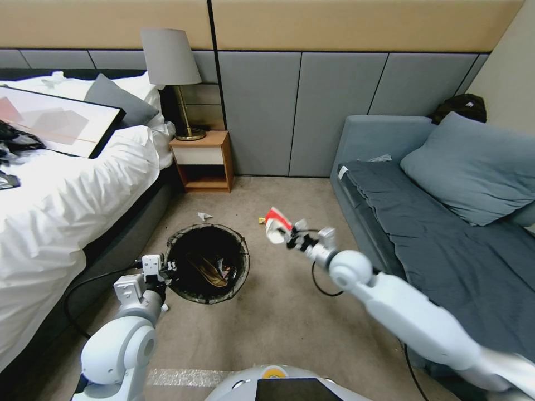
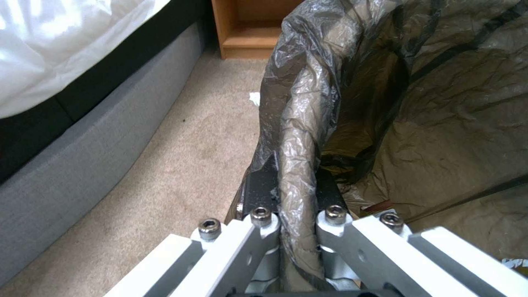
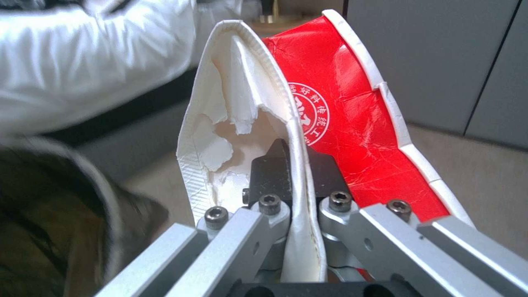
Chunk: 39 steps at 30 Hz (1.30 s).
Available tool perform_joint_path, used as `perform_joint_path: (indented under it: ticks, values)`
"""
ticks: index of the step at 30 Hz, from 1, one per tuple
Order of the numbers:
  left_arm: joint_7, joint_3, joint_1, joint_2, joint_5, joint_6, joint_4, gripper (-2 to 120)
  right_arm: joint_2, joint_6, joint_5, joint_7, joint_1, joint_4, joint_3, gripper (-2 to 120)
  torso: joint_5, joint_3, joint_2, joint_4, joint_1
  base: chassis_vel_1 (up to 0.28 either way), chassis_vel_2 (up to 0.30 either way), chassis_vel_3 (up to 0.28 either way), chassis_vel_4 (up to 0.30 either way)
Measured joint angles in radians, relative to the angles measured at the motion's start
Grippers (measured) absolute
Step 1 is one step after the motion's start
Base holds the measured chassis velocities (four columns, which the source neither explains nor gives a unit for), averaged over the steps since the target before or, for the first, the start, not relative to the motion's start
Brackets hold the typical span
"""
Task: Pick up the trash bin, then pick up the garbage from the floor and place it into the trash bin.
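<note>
Head view: round trash bin [image 1: 208, 271] lined with a dark bag, on the carpet [image 1: 278, 328] between bed [image 1: 56, 211] and sofa [image 1: 446, 234], left gripper [image 1: 163, 272] clamped on its rim, right gripper [image 1: 287, 236] stretched out above the floor, clutching red-and-white garbage [image 1: 276, 224] beside the bin. Left wrist view: crinkled brown-black bag rim pinched between both fingers [image 2: 258, 194]. Right wrist view: torn white-and-red paper wrapper [image 3: 330, 123] squeezed tight between 2 dark pads [image 3: 269, 177].
</note>
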Motion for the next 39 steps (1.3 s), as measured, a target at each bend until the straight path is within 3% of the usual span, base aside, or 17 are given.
perform_joint_path:
  ticks: [9,14,18,25,28,39]
  values:
    - [0.001,0.002,-0.001,-0.006,0.011,0.000,0.016,0,0.011,-0.023,0.242,0.055,0.182,0.078,0.005,0,-0.0003,0.000,0.000,0.0000,0.000,0.000,0.000,0.000,0.000]
    - [0.001,-0.001,-0.002,-0.008,0.012,0.000,0.019,0,0.086,-0.021,0.396,0.073,0.316,0.090,-0.091,0,-0.0004,0.000,0.000,0.0007,0.000,0.000,0.000,0.000,0.000]
    - [0.000,-0.004,-0.004,-0.006,0.012,0.000,0.024,0,0.127,-0.027,0.438,0.071,0.395,0.072,-0.179,0,-0.0004,0.000,0.000,0.0002,0.000,0.000,0.000,0.000,0.000]
    - [0.000,-0.005,-0.003,-0.005,0.013,0.000,0.026,0,0.160,-0.033,0.449,0.060,0.492,0.036,-0.339,0,-0.0005,0.000,0.000,0.0002,0.000,0.000,0.000,0.000,0.000]
    - [-0.001,-0.006,-0.009,-0.004,0.013,0.000,0.031,0,0.203,-0.035,0.431,0.070,0.537,-0.001,-0.470,0,-0.0004,0.000,0.000,0.0003,0.000,0.000,0.000,0.000,0.000]
    - [-0.001,-0.015,-0.013,0.001,0.008,0.000,0.031,0,0.257,-0.040,0.330,0.077,0.504,-0.082,-0.643,0,-0.0003,0.000,0.000,0.0003,0.000,0.000,0.000,0.000,0.000]
